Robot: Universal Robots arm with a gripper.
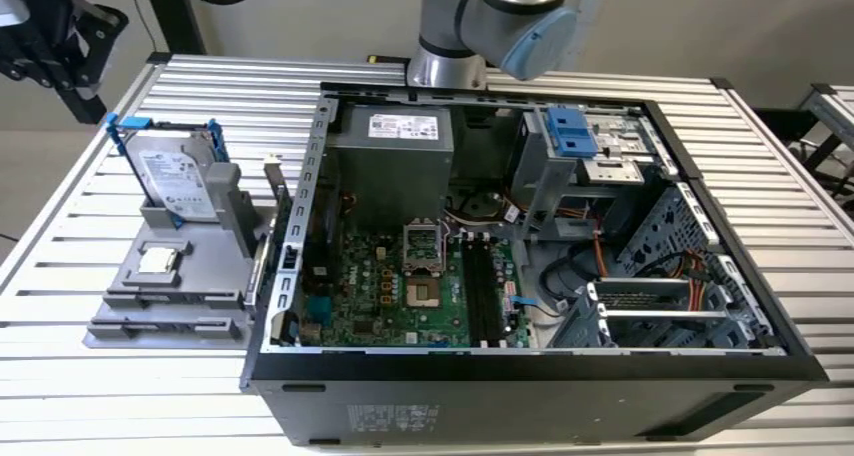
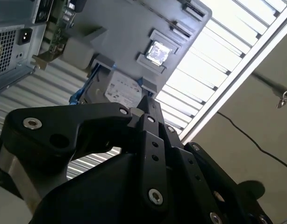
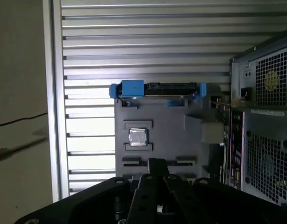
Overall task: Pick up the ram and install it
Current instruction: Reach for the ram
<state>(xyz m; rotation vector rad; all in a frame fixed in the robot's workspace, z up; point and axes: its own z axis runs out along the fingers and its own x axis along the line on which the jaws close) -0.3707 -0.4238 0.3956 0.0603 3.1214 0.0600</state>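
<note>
Pick-up not yet made: the long, thin greenish-grey ram stick (image 1: pixel 276 198) stands on edge in the grey plastic parts holder (image 1: pixel 134 306) beside the open black computer case (image 1: pixel 534 396), while the black gripper (image 2: pixel 146 103), fingers closed on nothing, hangs above the holder

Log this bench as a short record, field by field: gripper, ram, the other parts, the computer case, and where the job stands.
gripper: shut, empty, pointing at the grey holder, apart from it
ram: on edge in the holder, in the low slots at its front end, untouched
hard drive: upright in the holder, in its blue bracket
processor: flat in a recess of the holder
case: open on the slatted table, motherboard exposed
job: ram not yet picked up
</note>
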